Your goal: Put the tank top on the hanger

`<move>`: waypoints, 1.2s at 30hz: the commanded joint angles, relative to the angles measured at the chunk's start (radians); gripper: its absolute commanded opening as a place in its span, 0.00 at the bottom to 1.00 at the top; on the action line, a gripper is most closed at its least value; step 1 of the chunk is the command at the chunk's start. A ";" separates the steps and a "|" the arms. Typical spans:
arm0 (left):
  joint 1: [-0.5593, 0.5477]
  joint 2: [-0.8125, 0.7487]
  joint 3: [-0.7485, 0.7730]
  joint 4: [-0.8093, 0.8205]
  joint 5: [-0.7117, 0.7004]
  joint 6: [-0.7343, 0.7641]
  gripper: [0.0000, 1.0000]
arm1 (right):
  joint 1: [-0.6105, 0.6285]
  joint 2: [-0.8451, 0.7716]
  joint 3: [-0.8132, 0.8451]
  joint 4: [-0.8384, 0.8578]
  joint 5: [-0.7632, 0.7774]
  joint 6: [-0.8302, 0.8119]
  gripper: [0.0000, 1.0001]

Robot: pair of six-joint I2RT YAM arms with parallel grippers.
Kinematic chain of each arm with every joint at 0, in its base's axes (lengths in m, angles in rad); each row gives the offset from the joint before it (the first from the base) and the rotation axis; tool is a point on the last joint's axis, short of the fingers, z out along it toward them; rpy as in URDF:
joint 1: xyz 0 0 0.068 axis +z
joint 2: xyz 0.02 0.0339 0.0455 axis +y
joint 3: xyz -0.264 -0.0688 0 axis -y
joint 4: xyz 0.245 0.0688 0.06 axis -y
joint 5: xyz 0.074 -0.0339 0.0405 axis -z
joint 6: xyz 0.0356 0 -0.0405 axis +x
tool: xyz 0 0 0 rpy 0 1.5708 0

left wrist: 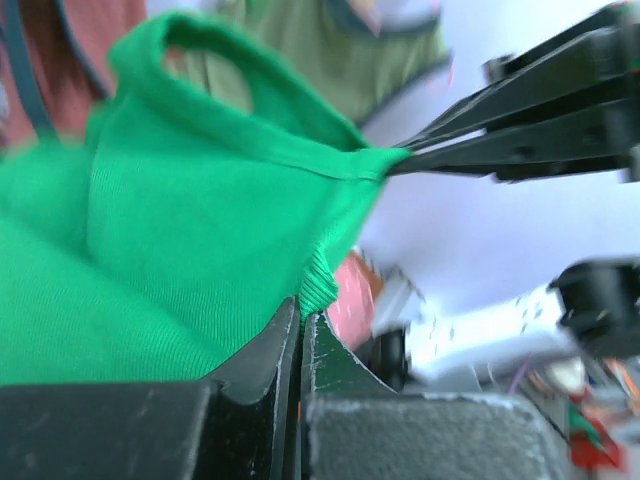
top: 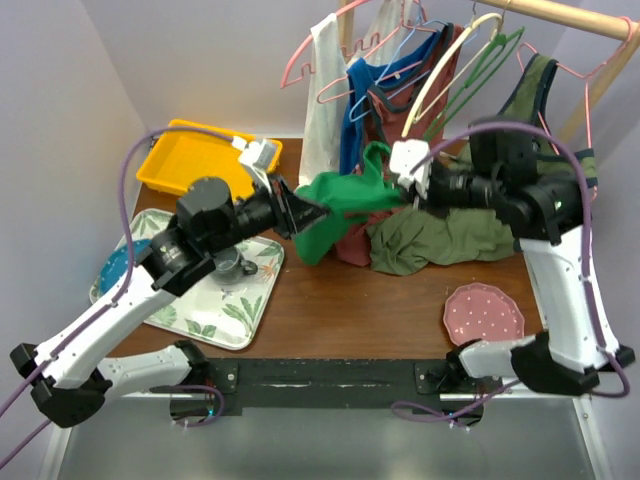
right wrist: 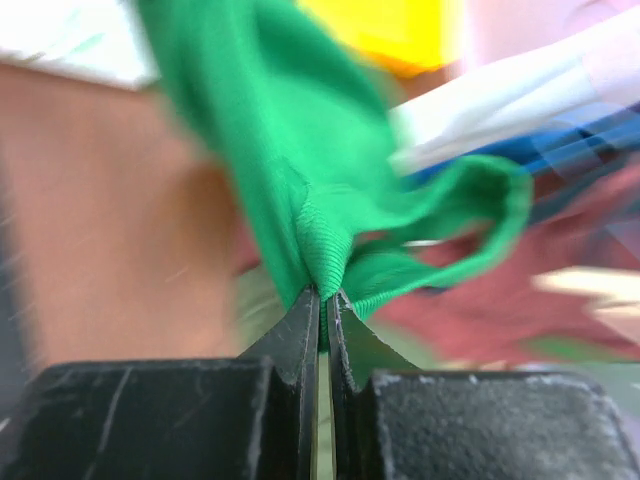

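The bright green tank top [top: 350,193] is stretched above the table between my two grippers. My left gripper [top: 318,212] is shut on its ribbed edge [left wrist: 318,285]. My right gripper [top: 408,190] is shut on another ribbed hem [right wrist: 325,240], with a strap loop [right wrist: 490,200] to its left, toward the back. In the left wrist view the tank top [left wrist: 180,250] fills the left side, and the right gripper's fingers [left wrist: 520,130] pinch its far corner. The thin dark-green hanger [top: 492,62] hangs from the wooden rod [top: 570,15] at the back, above and right of the tank top.
An olive top [top: 440,240] and a rust-red top [top: 352,245] lie heaped under the tank top. A cream hanger [top: 445,75], pink hangers [top: 310,50] and hung clothes crowd the rod. A yellow tray [top: 185,160], floral tray [top: 235,310] and pink plate [top: 483,312] sit on the table.
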 commanded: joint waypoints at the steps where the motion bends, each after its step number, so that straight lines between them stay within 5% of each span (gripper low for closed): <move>1: 0.001 -0.071 -0.257 0.050 0.161 -0.064 0.00 | 0.003 -0.111 -0.366 -0.159 -0.080 -0.070 0.00; 3: -0.006 -0.095 -0.407 0.114 0.203 -0.107 0.00 | 0.003 -0.198 -0.517 -0.150 -0.095 -0.114 0.00; 5: -0.025 -0.115 -0.550 0.160 0.249 -0.127 0.05 | 0.003 -0.237 -0.703 -0.164 -0.095 -0.153 0.16; 10: -0.074 -0.112 -0.765 0.219 0.369 -0.190 0.37 | -0.011 -0.333 -0.863 -0.129 -0.002 -0.075 0.66; 13: -0.082 -0.144 -0.767 0.132 0.314 -0.163 0.54 | -0.066 -0.344 -0.893 -0.029 0.066 0.075 0.74; 18: -0.079 -0.164 -0.598 -0.003 0.127 -0.039 0.76 | -0.169 -0.311 -0.927 0.164 0.111 0.302 0.74; 25: -0.090 0.089 -0.382 0.090 0.096 0.045 0.79 | -0.261 -0.214 -0.868 0.227 0.088 0.352 0.73; 36: -0.196 0.514 -0.163 0.247 0.142 0.820 0.79 | -0.405 -0.232 -0.792 0.144 -0.133 0.369 0.68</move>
